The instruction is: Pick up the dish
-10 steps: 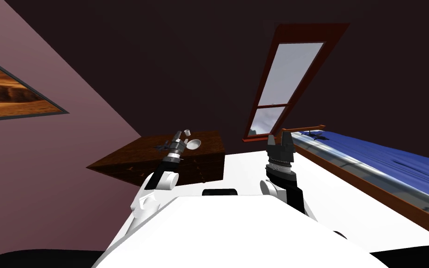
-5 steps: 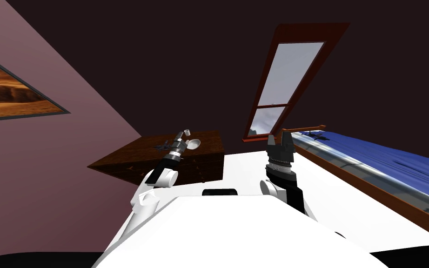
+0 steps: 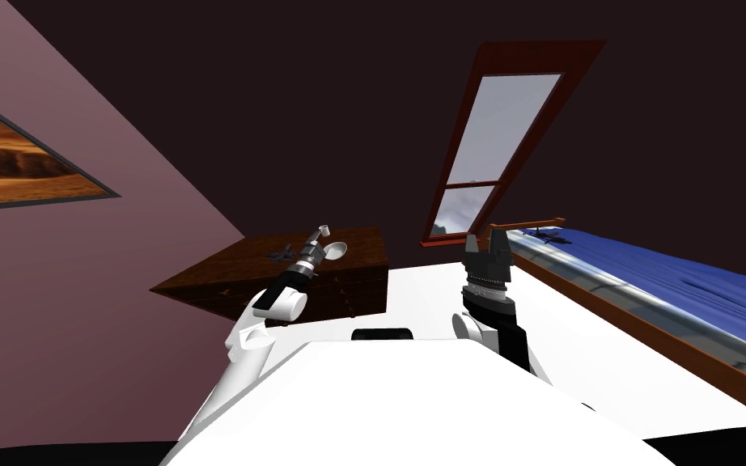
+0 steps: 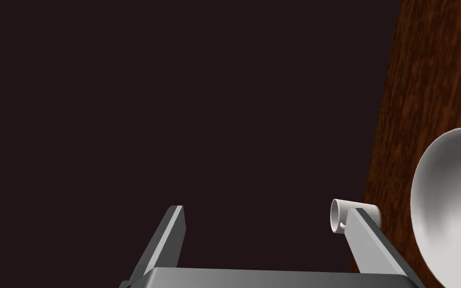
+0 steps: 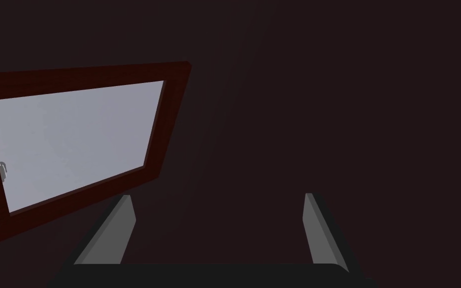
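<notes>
White and shallow, the dish (image 3: 336, 251) sits on the dark brown wooden counter (image 3: 226, 273) that stands against the far wall, toward the right part of its top. The left pincer (image 3: 319, 237) hovers over the counter just left of the dish, its two blades spread wide with nothing between them. In the left wrist view the dish's rounded grey-white side swells just outside one finger (image 4: 369, 240), beside it and not in the gap, with the wood grain of the counter behind it. A small white cup (image 4: 338, 216) stands just past that finger's tip, on the far side of the dish and near the counter's far edge. A small dark object (image 3: 281, 254) lies on the counter left of the pincer, too small to make out. Drawer fronts show on the near face of the counter. The right pincer (image 3: 485, 236) is held up right of the counter, well apart from the dish, its blades wide and empty. A bed with a blue cover (image 3: 663, 279) runs along the right side.
</notes>
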Available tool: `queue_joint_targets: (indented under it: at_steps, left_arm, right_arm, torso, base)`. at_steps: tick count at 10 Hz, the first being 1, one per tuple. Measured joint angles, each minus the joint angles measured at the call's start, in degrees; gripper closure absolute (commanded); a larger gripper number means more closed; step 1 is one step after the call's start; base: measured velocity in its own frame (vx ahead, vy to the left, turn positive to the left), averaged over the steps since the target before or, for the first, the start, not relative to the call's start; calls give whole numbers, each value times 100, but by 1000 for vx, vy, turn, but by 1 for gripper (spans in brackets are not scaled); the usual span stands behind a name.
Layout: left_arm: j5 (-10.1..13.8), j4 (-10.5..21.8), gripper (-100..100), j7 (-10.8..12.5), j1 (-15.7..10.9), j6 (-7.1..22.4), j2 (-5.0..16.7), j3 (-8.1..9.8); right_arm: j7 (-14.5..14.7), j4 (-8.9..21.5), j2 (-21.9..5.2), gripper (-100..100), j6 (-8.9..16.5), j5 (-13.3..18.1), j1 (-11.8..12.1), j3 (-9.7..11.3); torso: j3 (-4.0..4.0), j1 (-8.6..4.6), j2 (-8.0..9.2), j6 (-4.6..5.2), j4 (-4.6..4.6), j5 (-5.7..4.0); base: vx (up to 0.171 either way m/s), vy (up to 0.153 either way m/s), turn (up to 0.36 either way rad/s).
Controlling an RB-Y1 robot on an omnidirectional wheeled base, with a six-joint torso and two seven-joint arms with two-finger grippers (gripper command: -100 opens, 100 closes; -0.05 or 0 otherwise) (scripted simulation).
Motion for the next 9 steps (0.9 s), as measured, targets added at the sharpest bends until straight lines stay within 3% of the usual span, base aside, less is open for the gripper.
queue_joint_targets:
  at_steps: [9]
  left_arm:
    - [435, 234, -100, 322, -272, 1246, 457, 173]
  right_arm:
    - [0, 0, 0, 0, 0, 0, 0, 0]
  torso:
    - [-1, 6, -1, -1, 0, 1]
  base:
    - [2, -18, -16]
